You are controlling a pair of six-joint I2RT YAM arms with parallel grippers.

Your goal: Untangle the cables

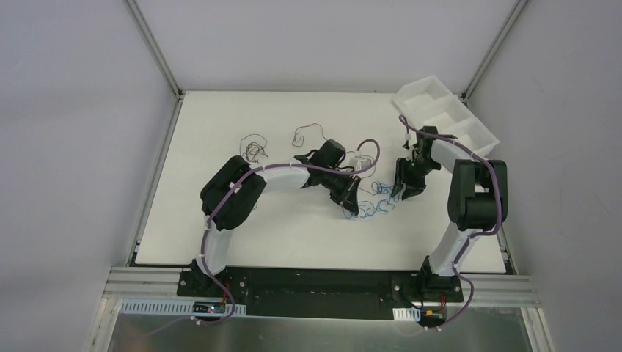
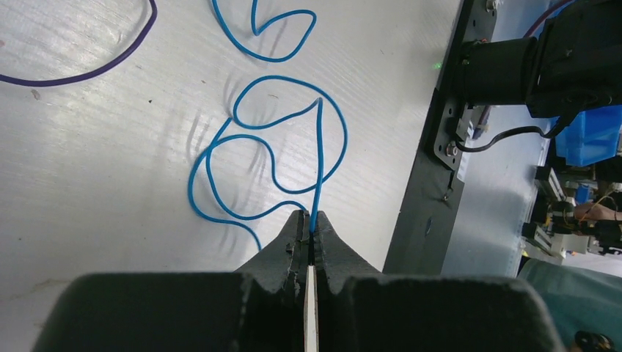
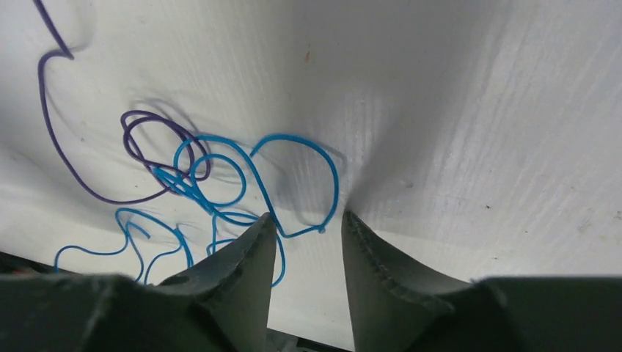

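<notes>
Wire (image 3: 70, 54), seemingly purple, among blue loops (image 3: 293, 136)

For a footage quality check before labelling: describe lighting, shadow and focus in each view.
Top external: even light, thin blue curly wire barely resolved. Left wrist: wire sharp, casting soft shadows on glossy white table; left end effector dark. Right wrist: table looks warped; right end effector underexposed.

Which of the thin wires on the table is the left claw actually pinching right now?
The bright blue wire: its strand runs straight into the shut left claw. The purple wire lies apart on the table, ungripped.
</notes>
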